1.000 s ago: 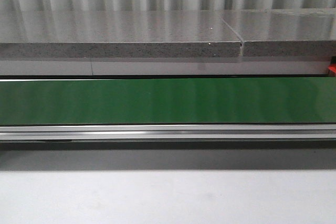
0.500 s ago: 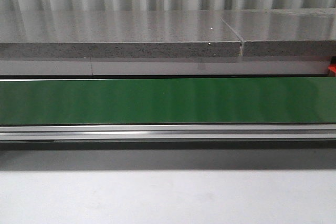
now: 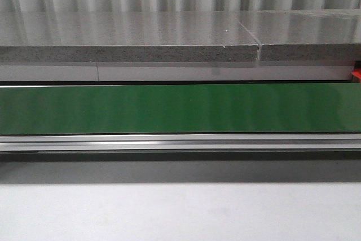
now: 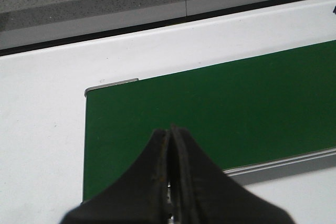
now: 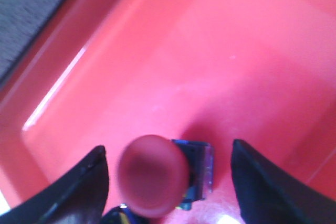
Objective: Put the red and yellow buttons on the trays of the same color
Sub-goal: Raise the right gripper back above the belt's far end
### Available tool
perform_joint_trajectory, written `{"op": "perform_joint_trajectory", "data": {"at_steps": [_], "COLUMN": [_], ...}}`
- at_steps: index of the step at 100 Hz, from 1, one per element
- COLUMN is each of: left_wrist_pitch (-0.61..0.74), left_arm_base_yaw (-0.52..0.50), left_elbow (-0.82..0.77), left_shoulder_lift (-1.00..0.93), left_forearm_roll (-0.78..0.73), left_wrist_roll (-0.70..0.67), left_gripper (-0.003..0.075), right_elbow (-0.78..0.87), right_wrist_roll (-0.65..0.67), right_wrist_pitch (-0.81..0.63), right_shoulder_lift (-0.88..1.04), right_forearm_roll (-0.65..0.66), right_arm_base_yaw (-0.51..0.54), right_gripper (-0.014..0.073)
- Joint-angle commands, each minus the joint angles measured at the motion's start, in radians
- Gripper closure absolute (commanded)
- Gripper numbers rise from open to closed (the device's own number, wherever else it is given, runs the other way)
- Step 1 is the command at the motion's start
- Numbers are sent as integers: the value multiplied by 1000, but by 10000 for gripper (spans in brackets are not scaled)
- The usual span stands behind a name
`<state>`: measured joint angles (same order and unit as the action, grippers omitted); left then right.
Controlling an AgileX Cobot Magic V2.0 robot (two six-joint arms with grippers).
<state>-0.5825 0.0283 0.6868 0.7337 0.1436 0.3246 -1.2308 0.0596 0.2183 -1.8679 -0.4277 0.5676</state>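
Observation:
In the right wrist view a red button with a blue base rests on the floor of the red tray. My right gripper is open around it, a dark finger standing off each side without touching. In the left wrist view my left gripper is shut with nothing in it, hovering over the end of the green conveyor belt. No yellow button or yellow tray shows in any view. Neither arm appears in the front view.
The green belt runs the full width of the front view, with an aluminium rail in front and a grey stone ledge behind. A sliver of red shows at the far right edge. White table lies nearest.

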Motion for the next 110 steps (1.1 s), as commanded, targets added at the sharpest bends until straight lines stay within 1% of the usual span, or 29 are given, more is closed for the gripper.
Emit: {"op": "perform_joint_trajectory", "data": {"at_steps": [1, 11, 20, 25, 30, 37, 38, 39, 52, 53, 60, 64, 87, 96, 110], "left_wrist_pitch": [70, 70, 70, 70, 70, 70, 70, 70, 70, 70, 70, 70, 70, 70, 70], "left_arm_base_yaw": [7, 7, 7, 7, 7, 7, 7, 7, 7, 7, 7, 7, 7, 7, 7], "left_elbow": [27, 27, 27, 27, 27, 27, 27, 27, 27, 27, 27, 27, 27, 27, 27], "left_shoulder_lift": [-4, -4, -4, -4, -4, -4, -4, -4, -4, -4, -4, -4, -4, -4, -4], "left_forearm_roll": [12, 12, 12, 12, 12, 12, 12, 12, 12, 12, 12, 12, 12, 12, 12], "left_wrist_roll": [-11, -11, -11, -11, -11, -11, -11, -11, -11, -11, -11, -11, -11, -11, -11], "left_gripper": [741, 741, 741, 741, 741, 741, 741, 741, 741, 741, 741, 741, 741, 741, 741], "right_elbow": [-32, -31, -31, -31, -31, -31, -31, -31, -31, -31, -31, -31, -2, 34, 100], "right_wrist_roll": [-5, -29, -87, -120, -156, -192, -195, -197, -230, -233, -261, -274, -276, -277, -277], "right_wrist_pitch": [-41, -19, 15, 36, 57, 92, 99, 103, 166, 169, 203, 221, 296, 297, 274], "right_shoulder_lift": [93, 140, 183, 210, 234, 266, 273, 276, 333, 336, 365, 380, 485, 535, 616], "right_forearm_roll": [-10, 11, 22, 22, 22, 22, 22, 22, 25, 25, 37, 45, 69, 98, 172], "right_arm_base_yaw": [6, 5, 1, -5, -14, -31, -35, -37, -80, -82, -109, -120, -168, -196, -269], "right_gripper": [87, 87, 89, 109, 152, 249, 284, 284, 525, 525, 629, 665, 662, 662, 662]}}
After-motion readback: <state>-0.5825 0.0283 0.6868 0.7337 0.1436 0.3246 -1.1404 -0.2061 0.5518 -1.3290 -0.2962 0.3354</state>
